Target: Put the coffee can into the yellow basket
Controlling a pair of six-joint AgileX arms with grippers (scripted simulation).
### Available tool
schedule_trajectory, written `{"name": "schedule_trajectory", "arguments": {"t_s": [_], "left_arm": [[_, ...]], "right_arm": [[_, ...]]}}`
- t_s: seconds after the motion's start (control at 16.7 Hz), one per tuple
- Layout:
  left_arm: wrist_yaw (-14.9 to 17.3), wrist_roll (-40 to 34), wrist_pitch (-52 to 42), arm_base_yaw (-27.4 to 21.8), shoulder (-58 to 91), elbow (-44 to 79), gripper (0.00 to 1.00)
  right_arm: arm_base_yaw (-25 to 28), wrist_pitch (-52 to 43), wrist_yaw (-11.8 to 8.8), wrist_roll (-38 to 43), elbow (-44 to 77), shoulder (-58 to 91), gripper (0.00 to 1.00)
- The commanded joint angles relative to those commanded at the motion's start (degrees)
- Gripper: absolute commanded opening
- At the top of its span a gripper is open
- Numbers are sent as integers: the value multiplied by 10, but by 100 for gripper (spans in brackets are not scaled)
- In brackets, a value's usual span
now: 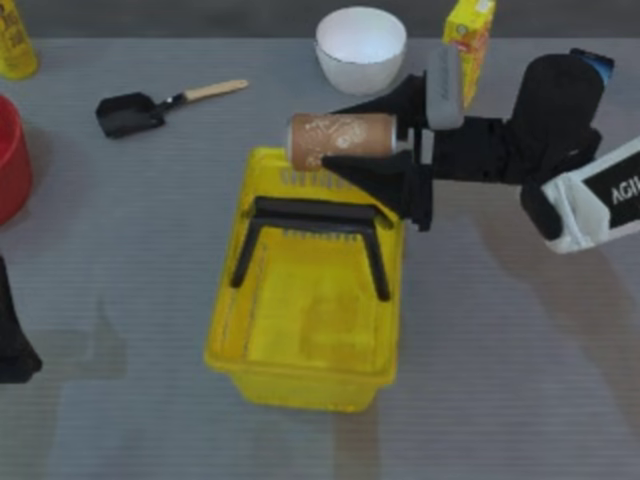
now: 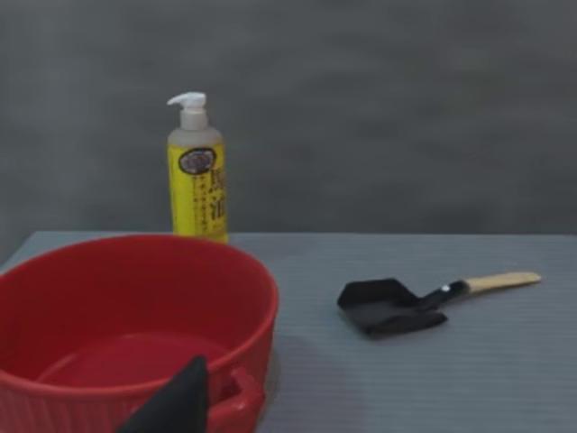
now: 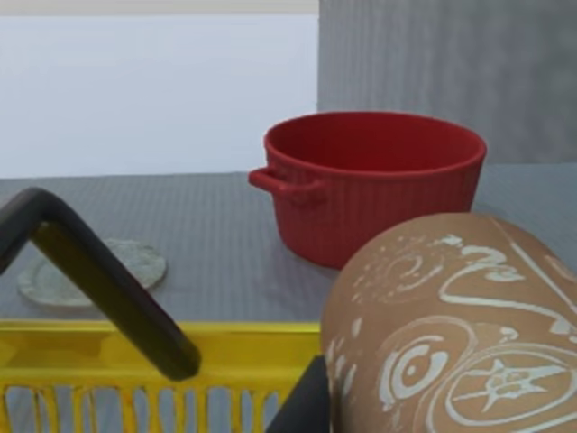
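The tan-brown coffee can (image 1: pixel 318 140) lies on its side in the air over the far rim of the yellow basket (image 1: pixel 225 335). My right gripper (image 1: pixel 345 138) is shut on it, one black finger on each side. The right wrist view is filled on one side by the coffee can (image 3: pixel 451 334) with its pale markings, a dark finger (image 3: pixel 302 406) against it. Below sit the yellow basket's rim (image 3: pixel 135 343) and its black handle (image 3: pixel 99 280). The handle (image 1: pixel 310 215) is folded across the basket's far half. My left gripper (image 1: pixel 10 335) is parked at the table's left edge, open.
A red bucket (image 1: pixel 8 155) (image 2: pixel 135 316) (image 3: pixel 379 180) stands at the left edge. A black scoop (image 1: pixel 150 108) (image 2: pixel 406 302) lies behind the basket to the left. A white bowl (image 1: pixel 360 45), a yellow juice carton (image 1: pixel 470 35) and a yellow pump bottle (image 1: pixel 15 40) (image 2: pixel 196 180) line the back.
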Motion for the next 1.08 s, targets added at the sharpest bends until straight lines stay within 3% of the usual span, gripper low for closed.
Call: {"name": "schedule_trajectory", "arguments": {"t_s": [0.06, 0.84, 1.08], "left_arm": [[0, 0, 0, 0, 0, 0, 100], [0, 0, 0, 0, 0, 0, 100], [0, 0, 0, 0, 0, 0, 100]], "right_arm": [[0, 0, 0, 0, 0, 0, 0], [0, 0, 0, 0, 0, 0, 98], [0, 0, 0, 0, 0, 0, 100]]}}
